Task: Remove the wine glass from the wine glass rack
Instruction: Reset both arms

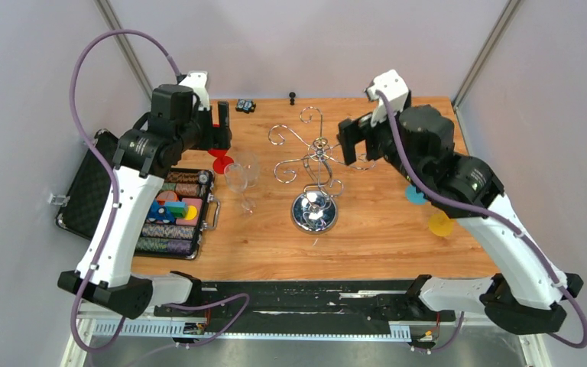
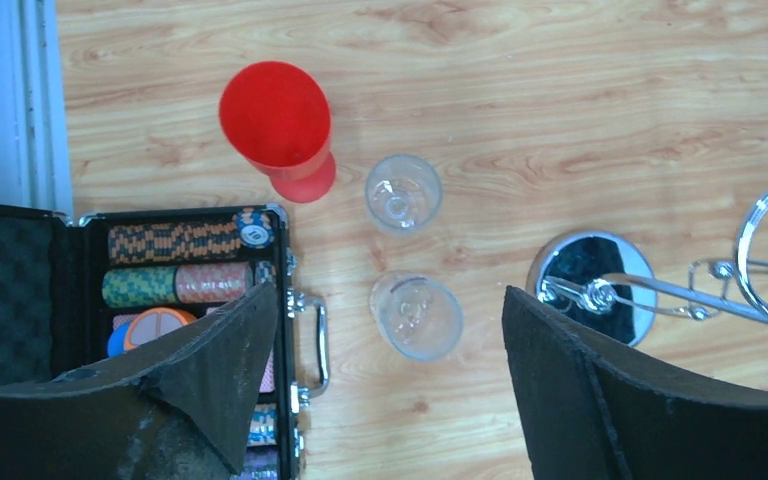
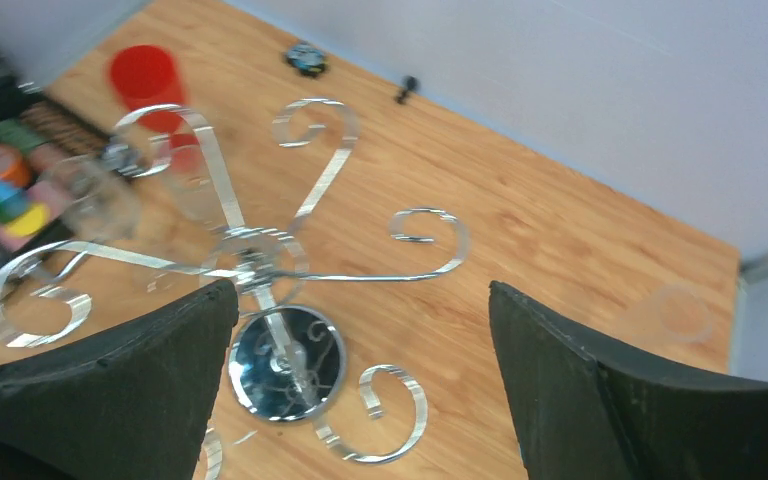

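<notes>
The left arm (image 1: 118,222) rises from its base and bends forward, the left tool (image 2: 390,310) slanting down, jaws spread wide and empty. The right arm (image 1: 516,245) mirrors it, the right tool (image 3: 362,295) tilted down and leftward, jaws wide apart, empty.

No legible text or labels

White arms (image 1: 115,222), purple cables (image 1: 122,32) — black tools (image 2: 388,335).

The chrome wine glass rack (image 1: 317,162) is standing upright around the table's middle, its curled hook arms spreading above its round mirrored base (image 1: 314,212). A clear wine glass (image 2: 403,192) and a second wine glass (image 2: 416,315) are sitting side by side on the table, apart from the rack, toward the left edge.
</notes>
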Robot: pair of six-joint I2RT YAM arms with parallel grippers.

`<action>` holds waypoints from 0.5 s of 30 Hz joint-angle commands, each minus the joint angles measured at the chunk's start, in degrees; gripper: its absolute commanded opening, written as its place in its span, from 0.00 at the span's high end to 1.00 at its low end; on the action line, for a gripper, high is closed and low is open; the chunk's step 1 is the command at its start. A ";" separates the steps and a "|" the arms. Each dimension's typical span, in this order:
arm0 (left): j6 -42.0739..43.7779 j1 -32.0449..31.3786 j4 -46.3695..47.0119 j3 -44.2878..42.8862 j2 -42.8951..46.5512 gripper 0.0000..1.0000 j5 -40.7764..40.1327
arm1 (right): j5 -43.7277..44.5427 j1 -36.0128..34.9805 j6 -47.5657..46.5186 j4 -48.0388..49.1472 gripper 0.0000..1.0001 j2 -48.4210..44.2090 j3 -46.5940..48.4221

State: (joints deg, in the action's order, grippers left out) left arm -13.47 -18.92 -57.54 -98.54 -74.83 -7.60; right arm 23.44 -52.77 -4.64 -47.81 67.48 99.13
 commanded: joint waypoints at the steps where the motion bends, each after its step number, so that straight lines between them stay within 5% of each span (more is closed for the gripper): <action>1: 1.76 -0.68 2.16 1.38 4.91 0.04 1.88 | -7.22 14.44 4.29 0.73 0.00 1.25 2.74; 15: 6.40 -0.68 3.74 6.61 14.37 0.00 5.43 | -7.73 30.93 11.50 5.84 0.00 -2.95 -3.98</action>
State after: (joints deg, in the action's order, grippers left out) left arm -9.32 -19.42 -56.75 -92.77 -62.57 -4.32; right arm 16.51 -23.16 4.38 -45.12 67.68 96.79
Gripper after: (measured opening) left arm 0.997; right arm 0.998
